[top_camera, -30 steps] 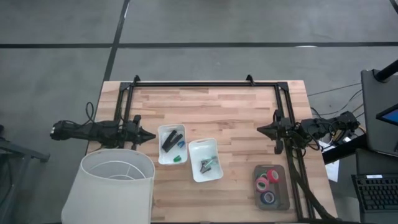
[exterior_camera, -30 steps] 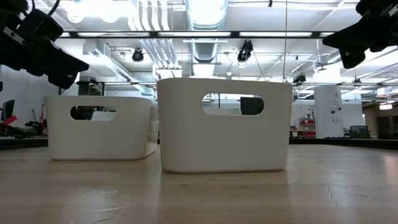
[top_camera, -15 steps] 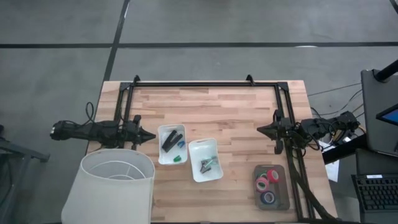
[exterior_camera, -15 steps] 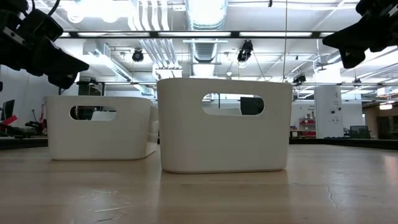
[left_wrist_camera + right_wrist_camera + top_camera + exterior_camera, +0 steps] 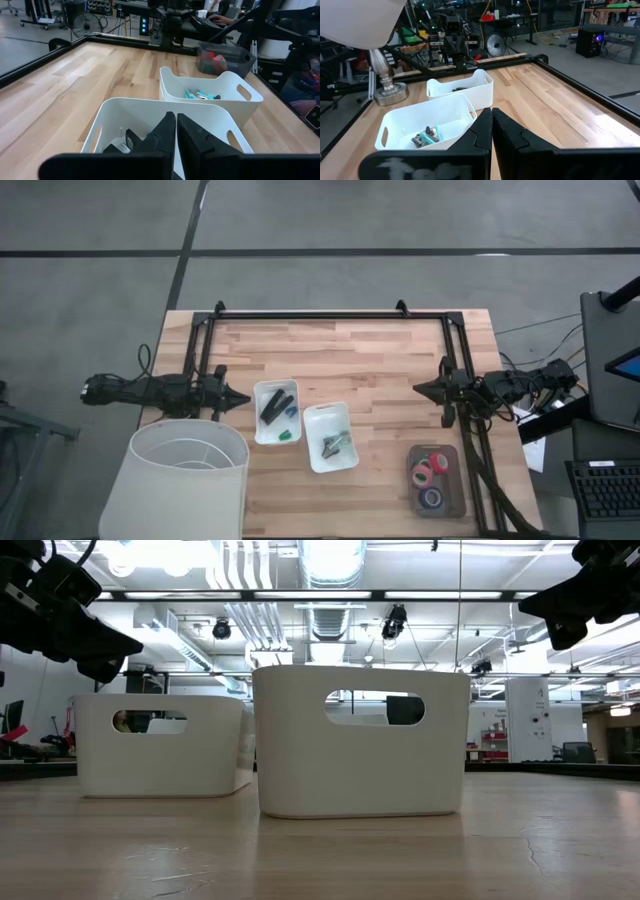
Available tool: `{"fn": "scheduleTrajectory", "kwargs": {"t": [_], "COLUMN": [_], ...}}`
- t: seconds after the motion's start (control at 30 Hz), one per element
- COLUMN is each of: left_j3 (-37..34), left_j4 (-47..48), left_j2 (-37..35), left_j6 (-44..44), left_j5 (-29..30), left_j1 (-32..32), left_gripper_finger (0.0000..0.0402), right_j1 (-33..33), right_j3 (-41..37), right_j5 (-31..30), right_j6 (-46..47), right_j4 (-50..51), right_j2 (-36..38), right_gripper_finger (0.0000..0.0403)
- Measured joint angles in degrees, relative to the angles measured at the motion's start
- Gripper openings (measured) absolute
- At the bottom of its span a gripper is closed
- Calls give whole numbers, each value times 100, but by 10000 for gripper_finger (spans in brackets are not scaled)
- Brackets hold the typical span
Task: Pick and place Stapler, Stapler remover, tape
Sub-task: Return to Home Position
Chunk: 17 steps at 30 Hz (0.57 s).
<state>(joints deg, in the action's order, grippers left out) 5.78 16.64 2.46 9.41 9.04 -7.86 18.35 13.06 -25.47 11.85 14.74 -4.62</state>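
Near edge: one dark tray (image 5: 460, 480) holds three tape rolls (image 5: 431, 498). Mid-table: two white bins. The left bin (image 5: 258, 418) contains one black stapler (image 5: 272, 406). The right bin (image 5: 309, 442) contains small teal-and-dark tools (image 5: 334, 443). The left gripper (image 5: 240, 399) and right gripper (image 5: 420, 388) hover at opposite table sides, fingers closed together, holding nothing.

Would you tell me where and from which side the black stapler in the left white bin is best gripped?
Probably across its slim middle, coming straight down from above: the stapler lies slanted in the bin, whose walls block any sideways approach. Set the grip square to its long axis.
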Motion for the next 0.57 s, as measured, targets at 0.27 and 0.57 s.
{"fn": "scheduleTrajectory", "kwargs": {"t": [0.27,0.57], "left_j3": [0,0], "left_j4": [4,4], "left_j2": [0,0], "left_j6": [0,0], "left_j5": [0,2], "left_j1": [0,0], "left_gripper_finger": [22,22], "right_j1": [0,-2], "right_j3": [0,0], "right_j5": [0,0], "right_j6": [-2,-2], "right_j4": [0,0], "right_j2": [0,0], "right_gripper_finger": [8,8]}}
